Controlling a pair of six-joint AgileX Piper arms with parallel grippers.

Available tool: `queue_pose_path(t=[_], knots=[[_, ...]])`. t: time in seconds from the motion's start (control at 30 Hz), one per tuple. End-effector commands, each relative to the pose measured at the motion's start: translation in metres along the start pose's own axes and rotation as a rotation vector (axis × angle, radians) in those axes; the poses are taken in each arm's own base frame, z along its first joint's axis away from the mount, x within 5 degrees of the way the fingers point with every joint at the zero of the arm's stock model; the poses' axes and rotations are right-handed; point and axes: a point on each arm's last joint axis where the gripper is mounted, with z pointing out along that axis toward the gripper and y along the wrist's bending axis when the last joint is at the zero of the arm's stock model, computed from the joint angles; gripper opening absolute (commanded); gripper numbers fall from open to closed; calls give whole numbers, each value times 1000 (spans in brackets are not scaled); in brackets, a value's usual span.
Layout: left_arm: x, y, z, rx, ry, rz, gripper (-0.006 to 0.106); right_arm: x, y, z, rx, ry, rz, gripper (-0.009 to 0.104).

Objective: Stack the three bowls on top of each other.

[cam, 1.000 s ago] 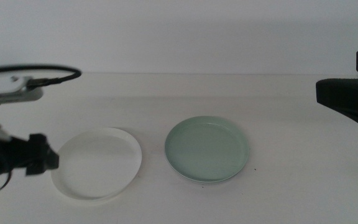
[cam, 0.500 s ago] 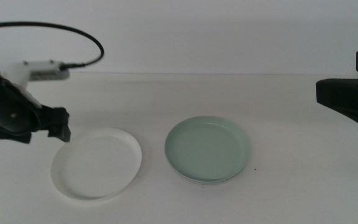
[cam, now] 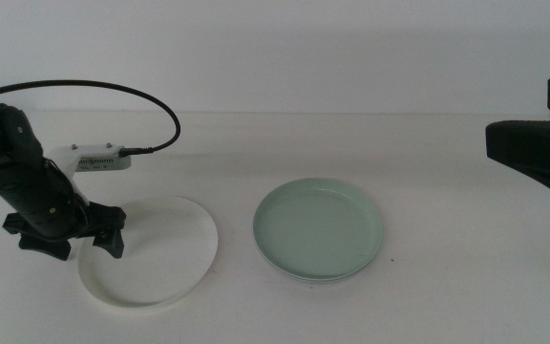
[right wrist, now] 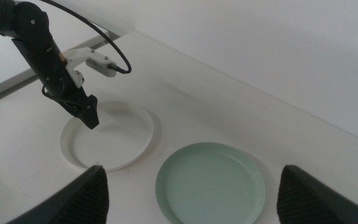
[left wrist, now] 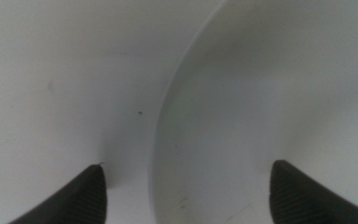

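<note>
Your white bowl is sitting near the bench front, the mint green bowl just beside it. Your left gripper is hovering spread apart astride the white bowl's left rim. Your right gripper is waiting high up at the right, also spread apart.

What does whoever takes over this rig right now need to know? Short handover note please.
Left pincer: open, jaws straddling the near-left rim of the white bowl, one outside on the table, one over the inside. Nothing held.
Right pincer: open, parked high at the right, waiting.
Mint green bowl: right of the white one, apart from it. A second rim seems to show under its front edge, possibly the grey bowl; not certain.
Done: at most one stacking step.
Left: close on the white rim, lift, set it on the green bowl.
</note>
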Motion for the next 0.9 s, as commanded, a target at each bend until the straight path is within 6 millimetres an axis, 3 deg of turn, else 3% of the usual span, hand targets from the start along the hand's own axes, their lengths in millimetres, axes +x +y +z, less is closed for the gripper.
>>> queue_pose_path(t=[0.0,0.27,0.43,0.57,0.67,0.87], knots=[[-4,0,-2,1,-20,-3,83,0,1,0,-2,-6,0,86],[-5,0,2,4,-29,-15,35,0,1,0,-2,-6,0,86],[-5,0,2,3,-30,-15,-2,0,1,0,-2,-6,0,86],[-5,0,0,4,-33,-14,-2,0,1,0,-2,-6,0,86],[-6,-3,-15,12,-34,-3,-2,0,1,0,-2,-6,0,86],[-23,-20,-78,84,-91,17,-2,0,1,0,-2,-6,0,86]])
